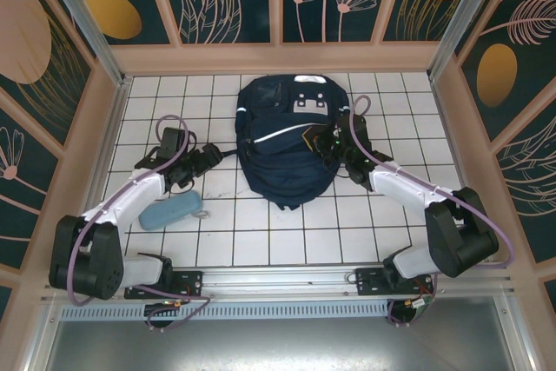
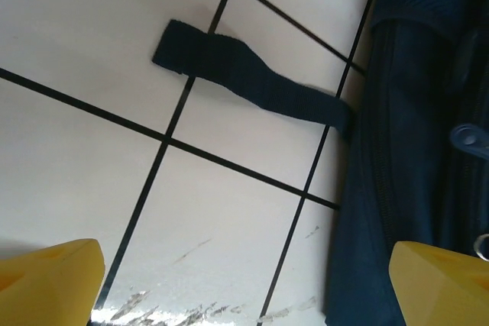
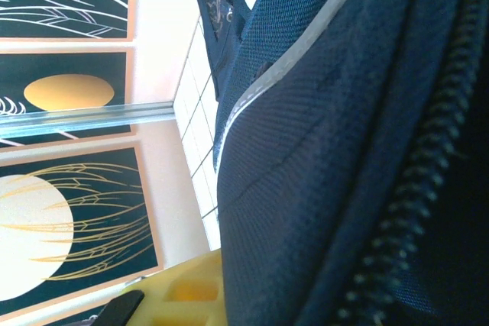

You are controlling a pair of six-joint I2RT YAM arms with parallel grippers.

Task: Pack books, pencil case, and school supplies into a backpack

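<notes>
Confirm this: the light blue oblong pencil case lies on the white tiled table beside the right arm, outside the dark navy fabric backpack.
Wrong arm: the top external view shows the light blue pencil case beside the left arm, on the white tiled table, outside the navy backpack.

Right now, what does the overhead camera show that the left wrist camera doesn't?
Overhead: the light blue pencil case lying left of the backpack, and the right gripper at the bag's right side. Left wrist: scuff marks on a tile, a zipper pull, and the yellow fingertips of the open left gripper. Both: the navy backpack on the white tiled table.
</notes>
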